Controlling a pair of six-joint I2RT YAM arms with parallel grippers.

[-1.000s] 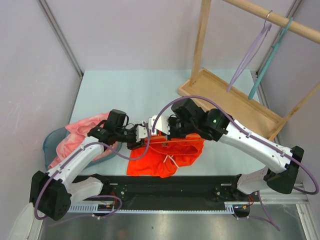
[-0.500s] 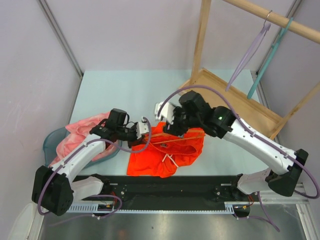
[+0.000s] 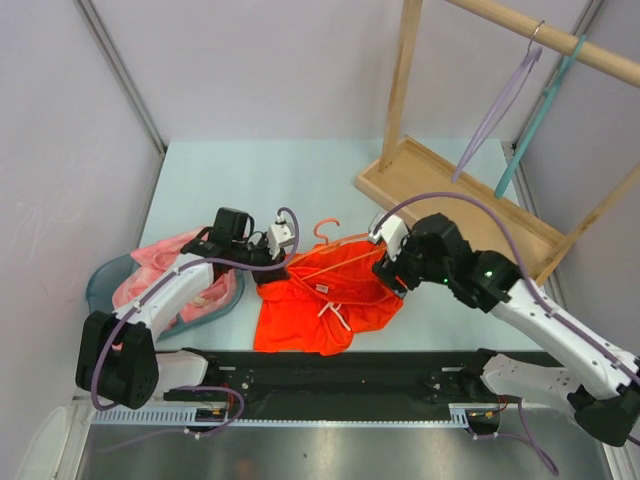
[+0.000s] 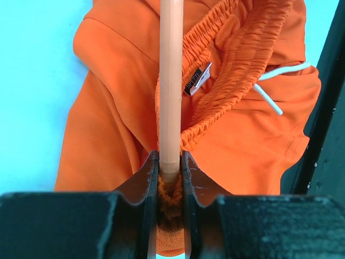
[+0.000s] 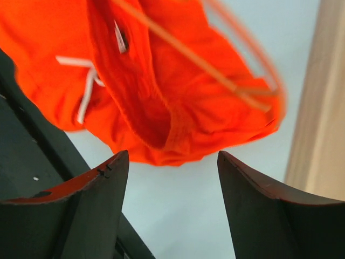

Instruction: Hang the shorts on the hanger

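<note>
From above, the shorts [image 3: 340, 305] lie rumpled on the pale blue surface [image 3: 230, 175] between the two arms. The hanger [image 3: 335, 257] slants across their upper part, its hook pointing away from the bases. The left pincer [image 3: 283, 260] meets the hanger's left end, and the right pincer [image 3: 383, 272] hovers by the shorts' right edge.

In the left wrist view, that pincer is clamped tight on the hanger's bar, with the waistband bunched against it.

In the right wrist view, the fingers are spread wide and hold nothing above the shorts.

I can read no text anywhere; the small tag [image 4: 195, 81] inside the shorts' [image 4: 118, 113] waistband is too blurred to read.
</note>
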